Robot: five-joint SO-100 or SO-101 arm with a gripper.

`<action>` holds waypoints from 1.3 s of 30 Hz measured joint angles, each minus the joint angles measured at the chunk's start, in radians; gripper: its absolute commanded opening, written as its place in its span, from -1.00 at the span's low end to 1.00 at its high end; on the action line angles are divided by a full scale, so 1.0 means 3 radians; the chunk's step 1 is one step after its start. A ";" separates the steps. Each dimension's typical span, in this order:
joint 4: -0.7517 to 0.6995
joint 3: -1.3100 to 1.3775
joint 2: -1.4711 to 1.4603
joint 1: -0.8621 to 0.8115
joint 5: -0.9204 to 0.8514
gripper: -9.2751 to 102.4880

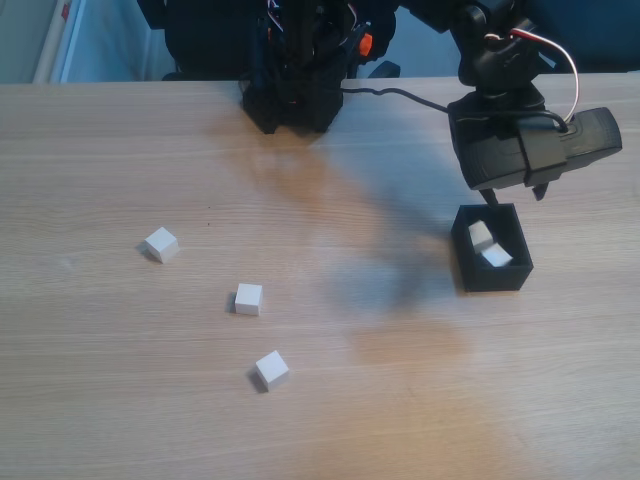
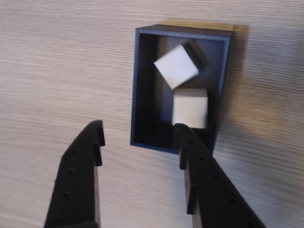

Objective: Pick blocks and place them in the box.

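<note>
I take the box (image 1: pixel 491 272) as my landmark. In the fixed view it sits on the table (image 1: pixel 120 400) toward the right side, a small black open-topped container. Two white cubes lie inside it: one (image 1: pixel 481 236) against the left wall, the other (image 1: pixel 496 257) nearer the front wall, the two touching or nearly so. The wrist view looks down into the same box (image 2: pixel 142 95), and there I see one cube (image 2: pixel 175 66) turned at an angle toward the front end and the second cube (image 2: pixel 190 108) lying square just below it.

My gripper (image 2: pixel 137 135) hangs above the far edge of the box with its jaws spread apart and nothing between them; one fingertip stands over bare table left of the box, the other over the box's far wall. In the fixed view the arm's head (image 1: pixel 525 145) hovers just behind and above the box.

Three more cubes lie on the table well left of the box, each apart from the others: one (image 1: pixel 161 244) farthest left, one (image 1: pixel 248 299) nearer the box and lower in the picture, and one (image 1: pixel 271 370) lowest in the picture.

The arm's base (image 1: pixel 292 90) stands at the far edge of the table, up and left of the box.
</note>
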State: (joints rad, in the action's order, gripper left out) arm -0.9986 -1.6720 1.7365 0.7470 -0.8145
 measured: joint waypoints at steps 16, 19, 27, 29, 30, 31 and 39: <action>-0.0721 -0.0736 0.0941 -0.1304 -0.0619 -0.83; -0.0864 -0.0951 0.1181 -0.1631 -0.0808 -0.83; -0.0695 -0.1795 0.1938 -0.2332 -0.1156 -0.77; -0.0537 -0.2045 0.2112 -0.2444 -0.1232 -0.71; -0.0455 -0.2148 0.2168 -0.2495 -0.1263 -0.68; -0.0373 -0.2229 0.2214 -0.2546 -0.1294 -0.67; 0.0199 -0.2393 0.2107 -0.2771 -0.1493 -0.57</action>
State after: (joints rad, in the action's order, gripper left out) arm -0.9388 -2.3899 2.3685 -0.0844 -1.2625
